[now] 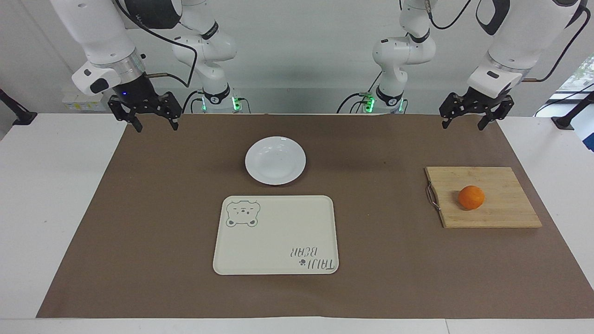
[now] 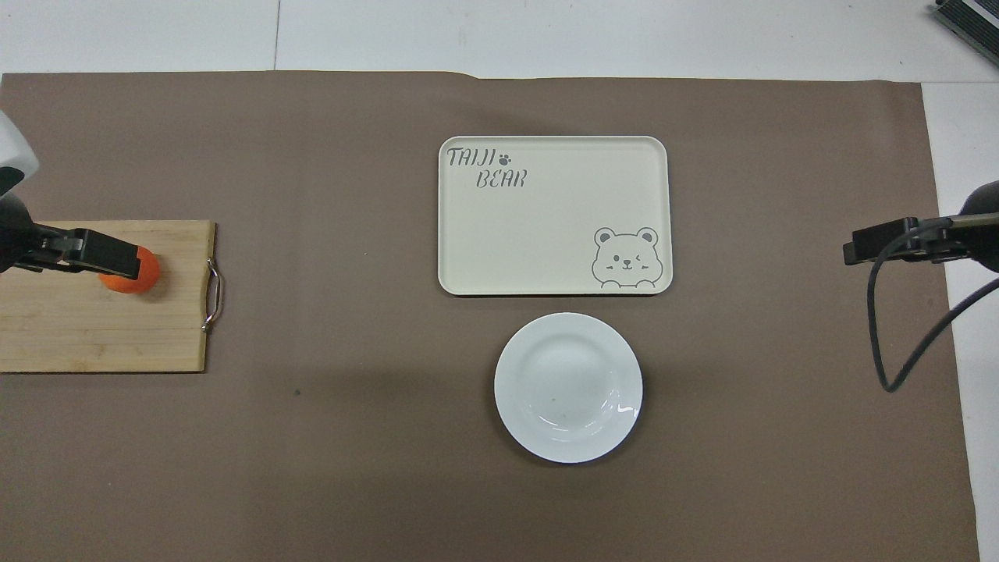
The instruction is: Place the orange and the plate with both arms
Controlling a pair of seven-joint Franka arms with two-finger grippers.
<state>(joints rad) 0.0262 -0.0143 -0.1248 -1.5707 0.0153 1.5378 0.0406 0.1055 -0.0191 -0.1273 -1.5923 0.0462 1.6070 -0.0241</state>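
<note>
The orange point(image 1: 471, 197) lies on a wooden cutting board point(image 1: 503, 211) toward the left arm's end of the table. The white plate point(image 1: 275, 160) stands empty in the middle, nearer to the robots than the cream bear tray point(image 1: 276, 235). My left gripper point(image 1: 464, 123) is open and empty, raised high over the mat's edge, well above the board. In the overhead view the left gripper point(image 2: 117, 260) covers part of the orange point(image 2: 147, 275). My right gripper point(image 1: 156, 124) is open and empty, raised over the mat's edge at the right arm's end. The plate point(image 2: 568, 387) shows whole from above.
A brown mat point(image 1: 139, 208) covers the table. The tray point(image 2: 554, 218) is empty, and the board point(image 2: 94, 332) has a metal handle on the side toward the tray. Two smaller white arms with green lights point(image 1: 216, 99) stand at the robots' edge.
</note>
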